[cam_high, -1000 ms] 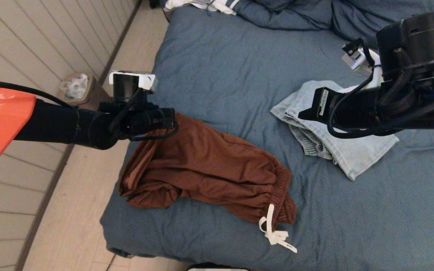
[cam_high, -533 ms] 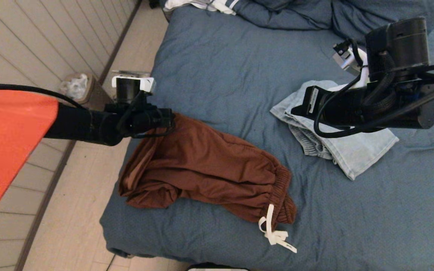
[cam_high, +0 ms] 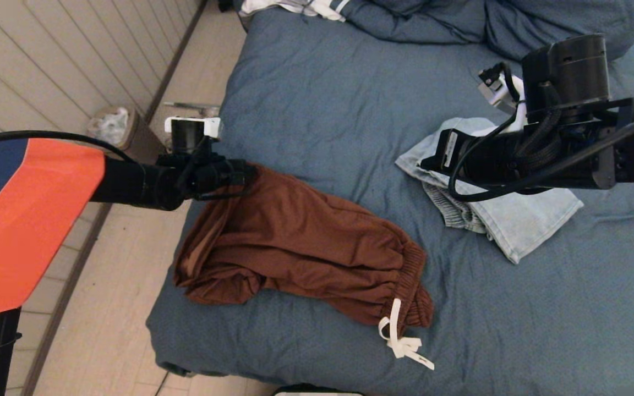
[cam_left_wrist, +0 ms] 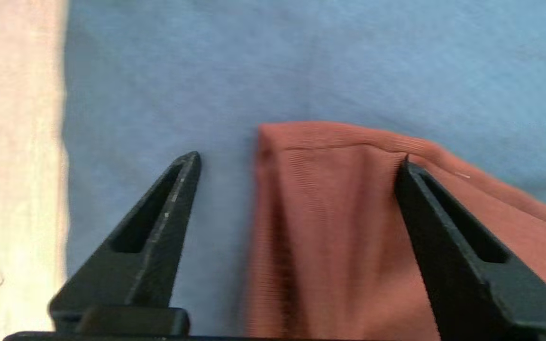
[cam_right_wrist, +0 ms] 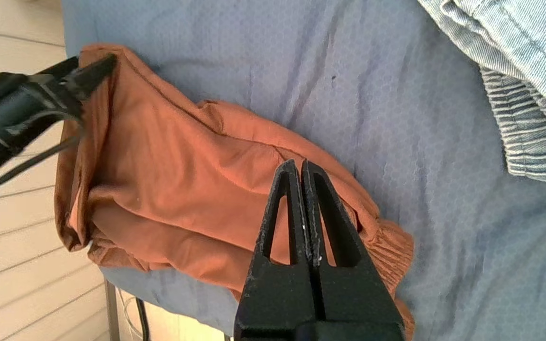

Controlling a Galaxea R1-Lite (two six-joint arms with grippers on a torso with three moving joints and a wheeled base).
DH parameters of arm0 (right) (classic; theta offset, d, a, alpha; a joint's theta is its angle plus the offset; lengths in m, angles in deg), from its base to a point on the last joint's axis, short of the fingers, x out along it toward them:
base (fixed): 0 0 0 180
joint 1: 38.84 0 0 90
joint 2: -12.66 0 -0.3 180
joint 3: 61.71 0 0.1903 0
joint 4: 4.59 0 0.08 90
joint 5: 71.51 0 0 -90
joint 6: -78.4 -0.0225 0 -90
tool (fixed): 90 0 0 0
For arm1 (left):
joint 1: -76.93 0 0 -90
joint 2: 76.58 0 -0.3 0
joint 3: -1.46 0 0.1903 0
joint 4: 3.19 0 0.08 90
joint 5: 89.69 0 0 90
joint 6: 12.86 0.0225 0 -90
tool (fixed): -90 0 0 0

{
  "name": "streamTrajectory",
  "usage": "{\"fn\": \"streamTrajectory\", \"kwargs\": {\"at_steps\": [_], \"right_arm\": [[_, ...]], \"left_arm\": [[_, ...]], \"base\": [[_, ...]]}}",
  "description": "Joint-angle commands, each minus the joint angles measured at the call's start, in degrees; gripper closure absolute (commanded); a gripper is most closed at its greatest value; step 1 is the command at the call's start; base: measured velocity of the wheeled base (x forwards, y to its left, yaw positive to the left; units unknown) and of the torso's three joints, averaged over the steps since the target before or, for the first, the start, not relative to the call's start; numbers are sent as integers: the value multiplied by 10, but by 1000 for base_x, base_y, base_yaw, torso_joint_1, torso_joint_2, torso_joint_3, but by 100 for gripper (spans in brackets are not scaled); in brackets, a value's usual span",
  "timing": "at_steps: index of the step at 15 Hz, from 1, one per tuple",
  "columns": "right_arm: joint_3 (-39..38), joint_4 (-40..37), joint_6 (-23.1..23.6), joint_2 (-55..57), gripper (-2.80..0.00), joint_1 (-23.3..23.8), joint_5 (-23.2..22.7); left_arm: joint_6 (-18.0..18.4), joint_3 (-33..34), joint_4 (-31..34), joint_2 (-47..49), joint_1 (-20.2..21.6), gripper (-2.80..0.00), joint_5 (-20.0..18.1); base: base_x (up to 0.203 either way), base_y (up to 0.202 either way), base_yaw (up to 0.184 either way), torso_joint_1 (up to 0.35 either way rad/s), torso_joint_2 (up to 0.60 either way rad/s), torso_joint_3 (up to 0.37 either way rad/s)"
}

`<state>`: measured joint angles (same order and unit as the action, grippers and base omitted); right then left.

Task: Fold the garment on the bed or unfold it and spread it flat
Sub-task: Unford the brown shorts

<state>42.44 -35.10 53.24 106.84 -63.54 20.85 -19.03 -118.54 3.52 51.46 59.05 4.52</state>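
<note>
Brown trousers (cam_high: 300, 247) lie crumpled on the bed (cam_high: 350, 110), near its left edge. Long axis runs from the left hand (cam_left_wrist: 296, 166) away to the elastic waistband with white drawstring (cam_high: 399, 338), nearest the robot.

Left hand: fingers spread wide, straddling the leg-end hem; one finger (cam_left_wrist: 443, 237) over cloth, the other over bare sheet. Not yet pinching, as far as the wrist view shows.

Right hand (cam_right_wrist: 301, 173): fingers pressed together, empty, hovering to the right of the trousers, over the folded pale jeans (cam_high: 520, 220).

Handling, by judgement: thin, light, limp knit; will drape and bunch, slide easily on the sheet. Best holds are the hem corners and the stiffer waistband, one per hand, pulling apart along the long axis.
</note>
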Motion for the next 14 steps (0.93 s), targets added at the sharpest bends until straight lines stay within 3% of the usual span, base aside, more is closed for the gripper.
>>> {"fn": "streamTrajectory", "kwargs": {"at_steps": [1,4,5,14], "right_arm": [[-1,-1,-2,5,0,-1,1],[0,0,-2,5,0,-1,0],[0,0,-2,7,0,-1,0],[-1,1,-3,9,0,0,0]], "left_arm": [[-1,7,-5,2,0,-280,1],[-2,9,-7,-6,0,-280,0],[-2,9,-7,-7,0,0,0],[-3,18,-8,-11,-1,0,0]], "base": [[0,0,0,0,0,0],[0,0,0,0,0,0],[0,0,0,0,0,0],[0,0,0,0,0,0]]}}
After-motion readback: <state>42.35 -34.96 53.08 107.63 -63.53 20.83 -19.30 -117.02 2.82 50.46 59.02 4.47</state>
